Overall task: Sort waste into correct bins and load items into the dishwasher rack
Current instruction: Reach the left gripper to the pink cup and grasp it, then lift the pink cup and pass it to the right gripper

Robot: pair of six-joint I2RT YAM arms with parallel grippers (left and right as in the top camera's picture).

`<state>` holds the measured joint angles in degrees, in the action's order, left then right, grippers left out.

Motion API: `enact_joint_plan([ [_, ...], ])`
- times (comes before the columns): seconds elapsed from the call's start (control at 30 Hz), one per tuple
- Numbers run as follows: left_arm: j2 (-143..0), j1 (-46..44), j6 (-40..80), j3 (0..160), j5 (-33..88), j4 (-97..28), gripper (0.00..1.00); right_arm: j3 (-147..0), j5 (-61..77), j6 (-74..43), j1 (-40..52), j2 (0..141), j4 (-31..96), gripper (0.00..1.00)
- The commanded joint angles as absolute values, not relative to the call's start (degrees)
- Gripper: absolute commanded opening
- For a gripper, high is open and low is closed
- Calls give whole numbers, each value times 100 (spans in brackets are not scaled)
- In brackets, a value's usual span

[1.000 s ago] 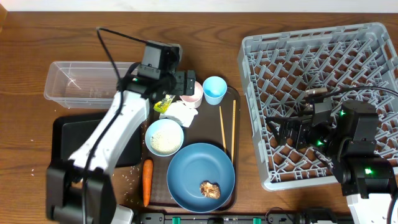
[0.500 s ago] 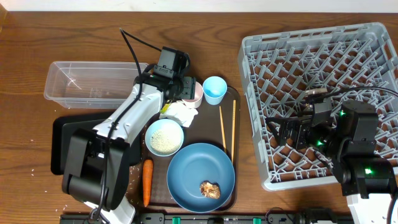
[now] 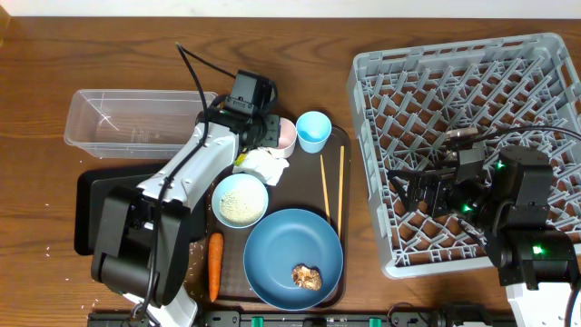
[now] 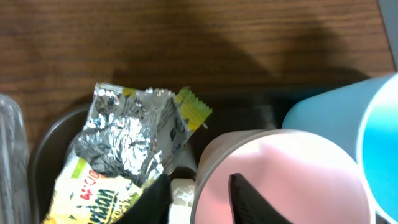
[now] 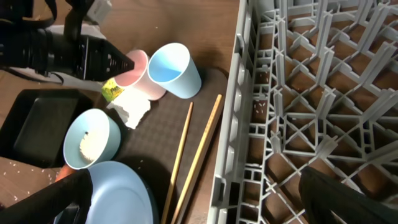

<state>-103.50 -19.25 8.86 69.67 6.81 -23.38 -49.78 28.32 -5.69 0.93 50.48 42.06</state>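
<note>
My left gripper (image 3: 275, 133) (image 4: 199, 180) stands at the pink cup (image 3: 285, 134) (image 4: 280, 180), one finger inside it and one outside, astride the near rim with small gaps either side, and is closing. The yellow-green wrapper (image 4: 124, 143) and white tissue (image 3: 263, 165) lie just left of it, the light-blue cup (image 3: 313, 130) to its right. The white bowl (image 3: 240, 200) holds rice. The blue bowl (image 3: 292, 245) holds a brown lump (image 3: 307, 276). A carrot (image 3: 215, 265) and chopsticks (image 3: 332, 186) lie on the brown tray. My right gripper (image 3: 408, 191) (image 5: 196, 174) hangs open over the rack's (image 3: 472, 109) left edge.
The clear box (image 3: 127, 123) stands at the back left, with the black tray (image 3: 100, 209) in front of it, partly under my left arm. The brown serving tray (image 3: 304, 182) lies between these bins and the rack. Loose rice grains dot the table near the carrot.
My left gripper has come down to the pink cup and its jaws have narrowed round the rim. The right arm has not moved.
</note>
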Motion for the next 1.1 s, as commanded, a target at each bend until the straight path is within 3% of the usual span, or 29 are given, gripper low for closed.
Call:
enact_joint_plan([
  [0.0, -10418, -1938, 849, 6858, 574, -2346, 21, -5089, 2873, -620, 104, 5026, 4104, 99],
  [0.07, -10418, -1938, 849, 6858, 574, -2342, 15, -5089, 2873, -620, 104, 5026, 4049, 99],
  [0.37, -10724, -1949, 847, 6855, 696, -2377, 15, -5089, 2873, -620, 104, 5026, 3903, 99],
  [0.43, -10862, -1949, 849, 6855, 801, -2392, 6, -5089, 2875, -620, 104, 5026, 3924, 99],
  [0.57, -10833, -1946, 849, 6866, 834, -2436, 6, -5089, 2873, -620, 104, 5026, 3948, 99],
  [1.07, -8582, -1800, 805, 7043, 1166, -4018, 6, -5089, 3030, -965, 106, 5026, 3962, 99],
])
